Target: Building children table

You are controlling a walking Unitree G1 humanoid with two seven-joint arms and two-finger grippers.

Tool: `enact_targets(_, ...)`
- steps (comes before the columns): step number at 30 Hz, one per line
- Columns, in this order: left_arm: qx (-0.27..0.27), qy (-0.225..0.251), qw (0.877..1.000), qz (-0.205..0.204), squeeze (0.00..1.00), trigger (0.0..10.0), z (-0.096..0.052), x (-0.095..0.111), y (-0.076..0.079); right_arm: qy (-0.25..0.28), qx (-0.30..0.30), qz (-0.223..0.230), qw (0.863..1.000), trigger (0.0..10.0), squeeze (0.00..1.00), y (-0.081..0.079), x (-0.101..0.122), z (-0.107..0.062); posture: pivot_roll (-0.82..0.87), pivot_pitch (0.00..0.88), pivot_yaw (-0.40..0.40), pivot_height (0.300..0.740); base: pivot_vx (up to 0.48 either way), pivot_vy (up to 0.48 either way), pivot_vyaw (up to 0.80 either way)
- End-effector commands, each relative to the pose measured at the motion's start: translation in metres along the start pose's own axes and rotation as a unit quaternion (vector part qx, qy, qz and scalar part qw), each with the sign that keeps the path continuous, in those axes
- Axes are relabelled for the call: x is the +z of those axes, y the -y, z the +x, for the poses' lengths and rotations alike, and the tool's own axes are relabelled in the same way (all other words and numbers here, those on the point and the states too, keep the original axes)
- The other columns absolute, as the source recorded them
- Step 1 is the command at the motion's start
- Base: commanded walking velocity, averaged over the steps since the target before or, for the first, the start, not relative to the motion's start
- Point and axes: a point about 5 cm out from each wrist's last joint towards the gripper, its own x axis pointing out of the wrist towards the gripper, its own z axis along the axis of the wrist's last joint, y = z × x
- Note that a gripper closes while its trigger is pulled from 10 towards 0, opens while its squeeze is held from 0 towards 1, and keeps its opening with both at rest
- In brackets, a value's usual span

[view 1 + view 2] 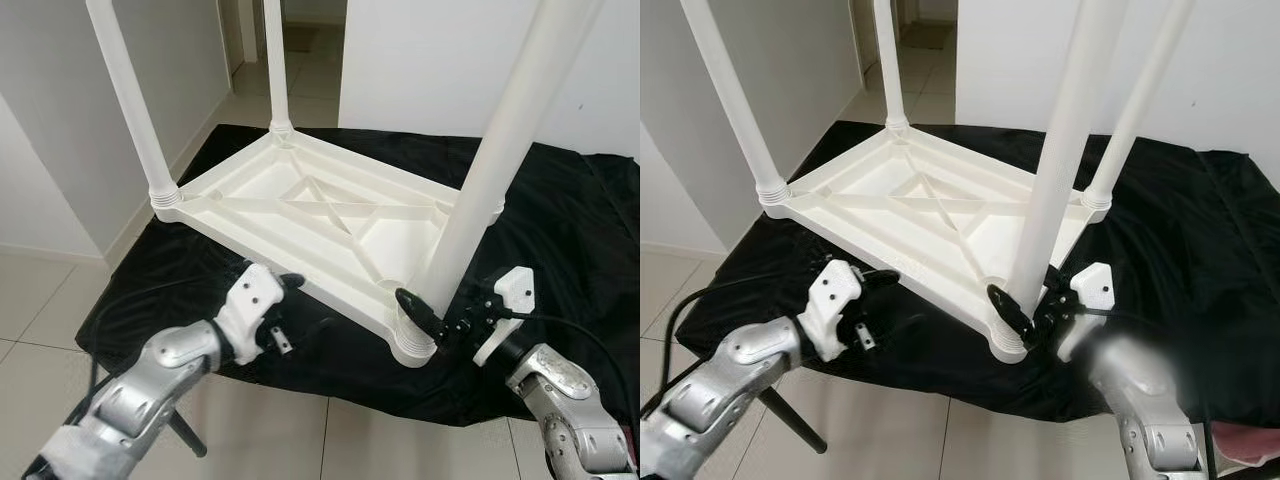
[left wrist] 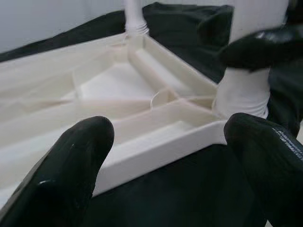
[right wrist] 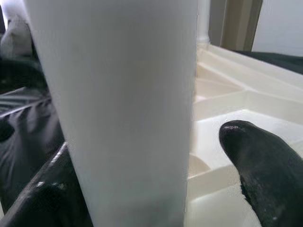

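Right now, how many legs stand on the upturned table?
4. One at the near left corner, one at the far left, one at the far right, and the nearest between the right end effector's fingers.

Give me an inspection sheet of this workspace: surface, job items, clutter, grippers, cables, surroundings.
Surface: black cloth spread over a raised support, draping at the edges.
Job's things: white plastic tabletop lying upside down on the cloth; four white legs stand in its corner sockets, including the near leg.
Clutter: nothing seen.
Grippers: right gripper with fingers either side of the near leg's base; left gripper open, beside the tabletop's near edge, holding nothing.
Cables: black cable looping at the right wrist; another at the left arm.
Surroundings: white walls, tiled floor, open doorway behind.
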Motion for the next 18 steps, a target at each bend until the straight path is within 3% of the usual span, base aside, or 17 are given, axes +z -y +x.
enact_targets(1, -0.053, -0.004, 0.999, 0.006, 0.00, 10.0, 0.002, -0.003, 0.004, -0.013, -0.015, -0.003, 1.000, 0.0, 0.00, 0.004, -0.006, 0.000, -0.06, 0.019, 0.039, 0.740, 0.000, 0.000, 0.00)
enact_targets(12, -0.050, 0.003, 0.999, 0.009, 0.00, 10.0, 0.008, -0.001, 0.003, -0.030, -0.065, -0.001, 0.997, 0.0, 0.00, 0.015, -0.016, 0.000, -0.06, 0.024, 0.042, 0.740, 0.000, 0.000, 0.00)
enact_targets(13, -0.049, 0.005, 0.999, 0.008, 0.00, 10.0, 0.009, -0.001, 0.003, -0.030, -0.116, 0.019, 0.993, 0.0, 0.00, 0.016, -0.018, -0.005, -0.06, 0.028, 0.035, 0.740, 0.000, 0.000, 0.00)
enact_targets(18, -0.045, 0.010, 0.999, 0.003, 0.00, 10.0, 0.011, -0.001, 0.005, -0.028, -0.189, 0.022, 0.981, 0.0, 0.00, 0.011, -0.019, -0.011, -0.08, 0.039, 0.035, 0.740, 0.000, 0.000, 0.00)
